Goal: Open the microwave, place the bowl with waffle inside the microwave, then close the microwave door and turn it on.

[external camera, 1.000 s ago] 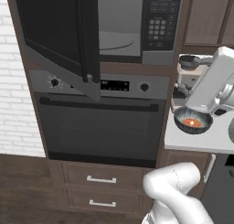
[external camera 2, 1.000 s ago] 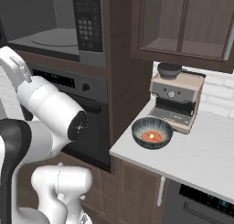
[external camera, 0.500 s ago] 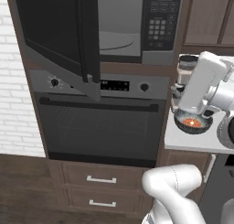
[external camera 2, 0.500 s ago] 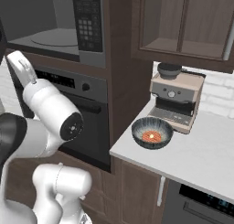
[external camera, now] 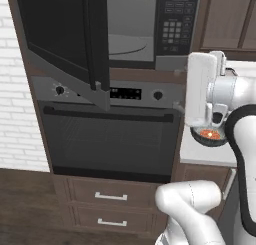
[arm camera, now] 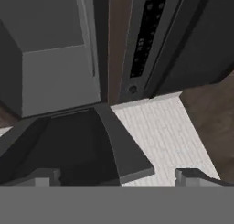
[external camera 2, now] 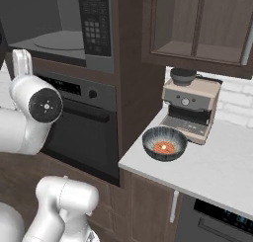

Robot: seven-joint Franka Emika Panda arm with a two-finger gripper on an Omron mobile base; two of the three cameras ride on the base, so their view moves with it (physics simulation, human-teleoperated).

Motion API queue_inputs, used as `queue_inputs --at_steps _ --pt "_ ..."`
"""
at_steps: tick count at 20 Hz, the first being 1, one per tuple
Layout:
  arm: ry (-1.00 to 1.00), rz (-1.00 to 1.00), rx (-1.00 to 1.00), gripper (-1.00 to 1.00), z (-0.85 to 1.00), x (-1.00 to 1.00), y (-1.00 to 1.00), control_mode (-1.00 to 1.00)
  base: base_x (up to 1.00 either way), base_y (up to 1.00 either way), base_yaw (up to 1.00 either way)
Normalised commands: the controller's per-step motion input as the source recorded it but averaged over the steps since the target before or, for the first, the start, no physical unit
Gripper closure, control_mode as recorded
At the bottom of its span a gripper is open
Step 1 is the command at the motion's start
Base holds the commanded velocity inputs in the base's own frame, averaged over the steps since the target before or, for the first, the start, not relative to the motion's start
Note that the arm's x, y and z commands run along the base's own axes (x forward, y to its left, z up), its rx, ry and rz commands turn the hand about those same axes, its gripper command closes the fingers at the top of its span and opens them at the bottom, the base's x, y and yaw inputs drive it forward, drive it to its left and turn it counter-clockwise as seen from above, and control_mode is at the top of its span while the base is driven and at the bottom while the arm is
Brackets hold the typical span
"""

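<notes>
Right base view is showing the bowl (external camera 2: 164, 143) sitting on the counter (external camera 2: 207, 169) right of the microwave (external camera 2: 64, 23), whose door (external camera: 65, 39) is standing open. Gripper (arm camera: 116, 175) is spread, empty; swinging rightward risks clipping the espresso machine (external camera 2: 191, 105).

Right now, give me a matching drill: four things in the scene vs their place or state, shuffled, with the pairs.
Things:
1. microwave door
2. bowl
3. espresso machine
4. tool

Place or state:
A. on the counter, orange-red food inside
B. swung open to the left
C. fingers spread, holding nothing
D. at the back of the counter, behind the bowl

Pairs: 1-B, 2-A, 3-D, 4-C
</notes>
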Motion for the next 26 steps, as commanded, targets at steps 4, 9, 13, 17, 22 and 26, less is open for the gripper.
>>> queue_inputs --at_steps 4,9,13,17,22,26 --pt "0.33 0.03 0.01 -1.00 -0.26 0.51 0.45 -1.00 0.00 0.00 0.00" --pt "-0.08 0.03 0.00 -1.00 -0.40 0.32 0.54 -1.00 0.00 0.00 0.00" --pt "-0.22 0.06 0.00 -1.00 -0.07 0.20 0.57 -1.00 0.00 0.00 0.00" --pt "-0.26 0.16 0.01 -1.00 0.00 0.31 0.43 -1.00 0.00 0.00 0.00" --pt "-0.04 0.27 0.00 -1.00 0.00 0.39 0.21 -1.00 0.00 0.00 0.00" --pt "-0.02 0.32 0.00 -1.00 0.00 0.34 0.36 -1.00 0.00 0.00 0.00"
